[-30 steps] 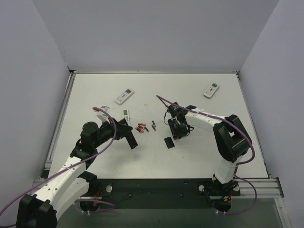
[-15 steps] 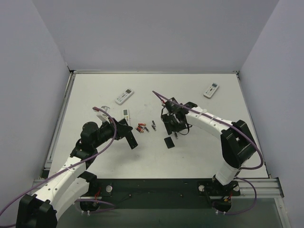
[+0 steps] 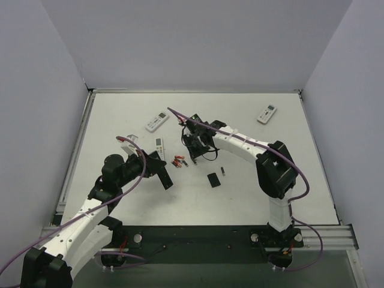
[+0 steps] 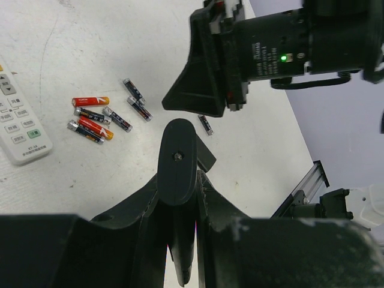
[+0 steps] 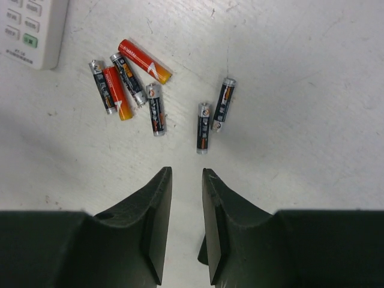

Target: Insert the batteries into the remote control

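The batteries [image 5: 155,108] lie scattered on the table [image 5: 300,72], so your right hand [image 5: 186,174] hovers just short of them, fingers [image 5: 153,216] narrowly apart and empty, to pick one

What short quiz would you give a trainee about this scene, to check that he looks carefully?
1. True or false: the right pincer is shut.
2. In the right wrist view, what lies loose on the table just ahead of that pincer? A) screws B) the batteries C) coins
3. How many remotes show in the top view?

Key: 1 false, it is open and holds nothing; 2 B; 3 four.
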`<act>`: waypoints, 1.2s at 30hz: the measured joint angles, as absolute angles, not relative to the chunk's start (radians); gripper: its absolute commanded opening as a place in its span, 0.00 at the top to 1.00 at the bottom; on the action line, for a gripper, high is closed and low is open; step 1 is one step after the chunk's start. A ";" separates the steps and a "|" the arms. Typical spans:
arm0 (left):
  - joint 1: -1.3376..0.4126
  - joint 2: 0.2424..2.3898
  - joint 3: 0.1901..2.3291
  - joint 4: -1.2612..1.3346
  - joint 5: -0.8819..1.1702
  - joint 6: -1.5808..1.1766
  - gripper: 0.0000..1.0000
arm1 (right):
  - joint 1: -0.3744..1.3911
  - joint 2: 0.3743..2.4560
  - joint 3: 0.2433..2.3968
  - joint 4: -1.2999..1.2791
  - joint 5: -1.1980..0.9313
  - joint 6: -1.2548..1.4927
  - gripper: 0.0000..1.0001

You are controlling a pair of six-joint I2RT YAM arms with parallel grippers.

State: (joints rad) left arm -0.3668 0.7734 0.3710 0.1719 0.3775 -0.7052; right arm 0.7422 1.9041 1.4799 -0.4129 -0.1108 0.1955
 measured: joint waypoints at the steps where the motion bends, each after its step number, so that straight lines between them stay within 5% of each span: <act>1: -0.365 0.771 0.371 0.168 0.377 -0.706 1.00 | 0.742 1.931 1.492 -0.412 -0.117 0.194 0.77; 21: -0.364 0.750 0.371 0.122 0.370 -0.706 1.00 | 0.767 2.139 1.637 -0.407 -0.214 0.183 0.78; 36: -0.364 0.746 0.371 0.122 0.370 -0.714 1.00 | 0.781 2.138 1.584 -0.373 -0.188 0.172 0.97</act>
State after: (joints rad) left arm -0.3637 0.7456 0.3710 0.1219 0.3702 -0.7143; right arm 0.7811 2.1384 1.5837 -0.3729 -0.1879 0.1719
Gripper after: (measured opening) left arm 0.285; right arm 0.060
